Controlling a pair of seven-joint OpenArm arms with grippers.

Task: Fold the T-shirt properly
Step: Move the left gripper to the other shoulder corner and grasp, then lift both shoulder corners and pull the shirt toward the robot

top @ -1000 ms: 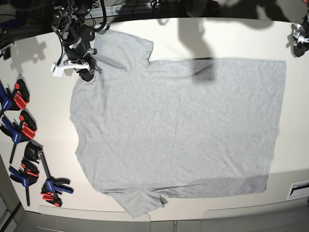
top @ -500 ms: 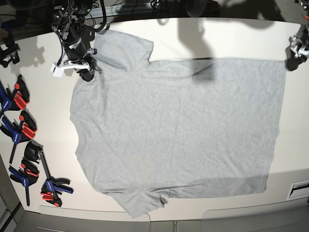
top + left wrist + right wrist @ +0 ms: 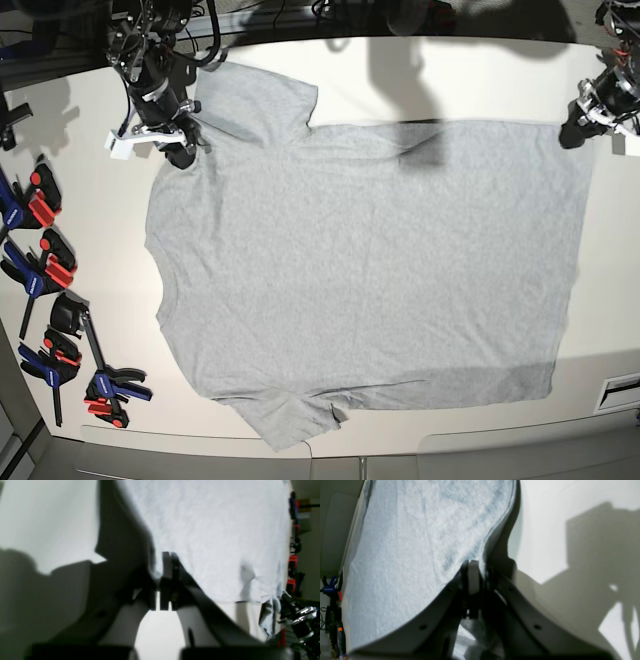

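Note:
The light grey T-shirt (image 3: pixel 370 270) lies spread flat on the white table, plain side up, collar end to the left and hem to the right. My right gripper (image 3: pixel 180 152) is at the far left shoulder. In the right wrist view it (image 3: pixel 473 572) is shut on the shirt's edge (image 3: pixel 420 542), with cloth bunched at the fingers. My left gripper (image 3: pixel 572 135) is at the far right hem corner. In the left wrist view its (image 3: pixel 160 577) jaws stand almost together at the shirt's corner (image 3: pixel 212 530). The view is blurred, so I cannot tell whether cloth is pinched.
Several red, blue and black clamps (image 3: pixel 45 265) lie along the table's left edge. They also show in the left wrist view (image 3: pixel 292 562). Bare white table (image 3: pixel 450 80) shows beyond the shirt. A white slotted part (image 3: pixel 620 392) sits at the right front edge.
My left gripper has moved down and inward from the far right table edge to the shirt's hem corner. The right gripper and the shirt have not moved.

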